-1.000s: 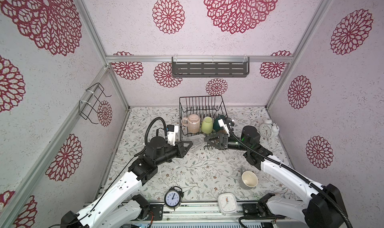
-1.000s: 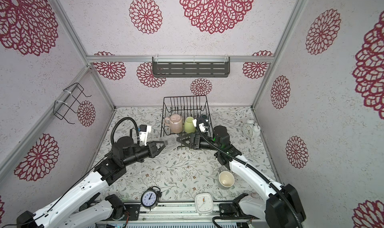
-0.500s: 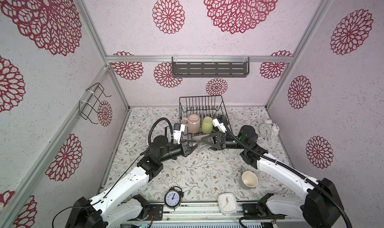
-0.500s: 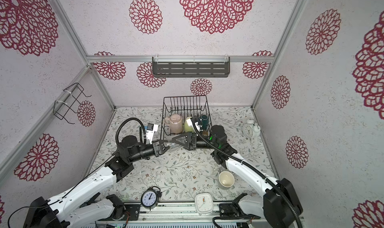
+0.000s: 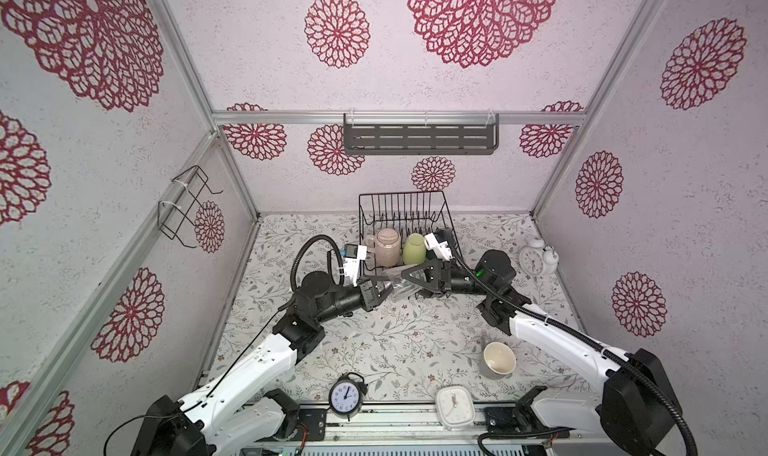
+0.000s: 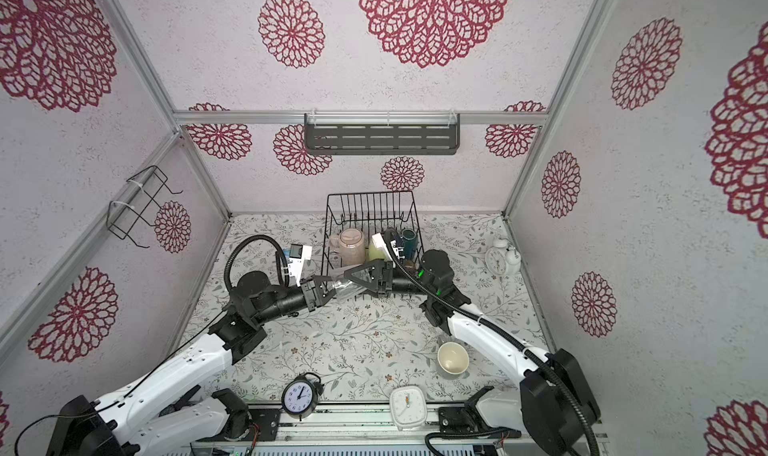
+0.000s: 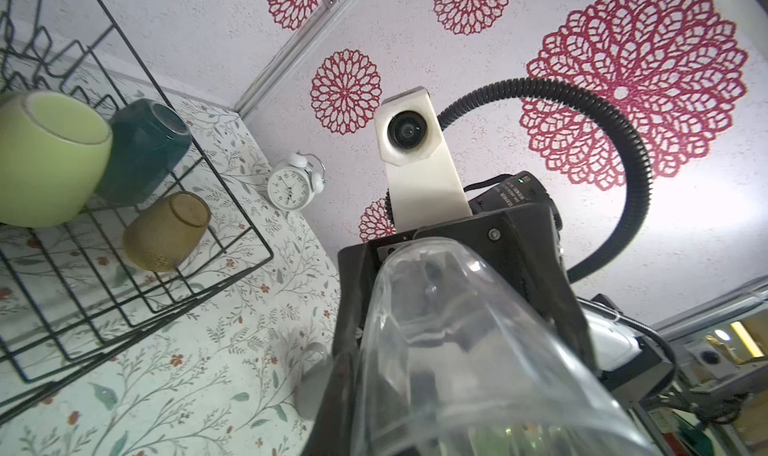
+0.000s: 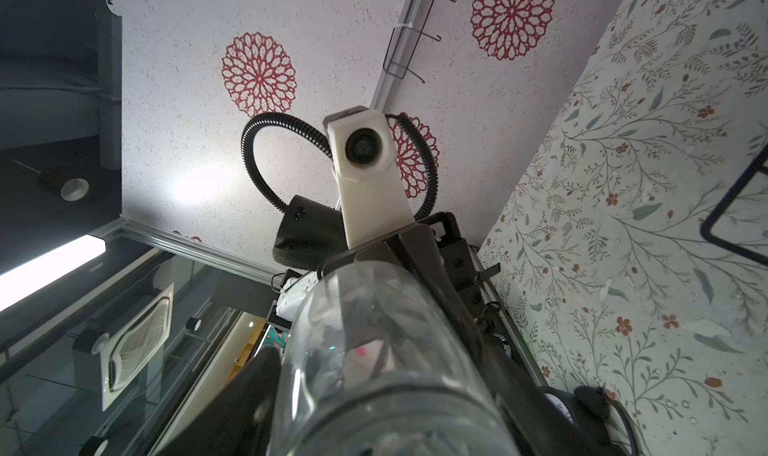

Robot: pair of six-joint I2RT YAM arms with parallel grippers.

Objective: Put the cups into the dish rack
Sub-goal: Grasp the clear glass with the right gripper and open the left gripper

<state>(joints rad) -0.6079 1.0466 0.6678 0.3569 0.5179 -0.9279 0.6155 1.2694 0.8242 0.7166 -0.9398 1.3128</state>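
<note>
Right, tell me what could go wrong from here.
The clear glass hangs between the left gripper and the right gripper. If the left releases before the right grips firmly, it could fall and break.
Both grippers work close to the dish rack; a wide swing might snag its wires or knock the pale pink mug.

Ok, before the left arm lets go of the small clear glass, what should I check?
1. The left gripper is shut on the small clear glass: ok.
2. The right gripper has its jaws either side of the glass: ok.
3. The right gripper is firmly clamped: cannot tell.
4. Bare tine rows at the back of the black wire dish rack: ok.
5. The grey mug with cream inside is loaded: not ok, it sits on the floral table.
</note>
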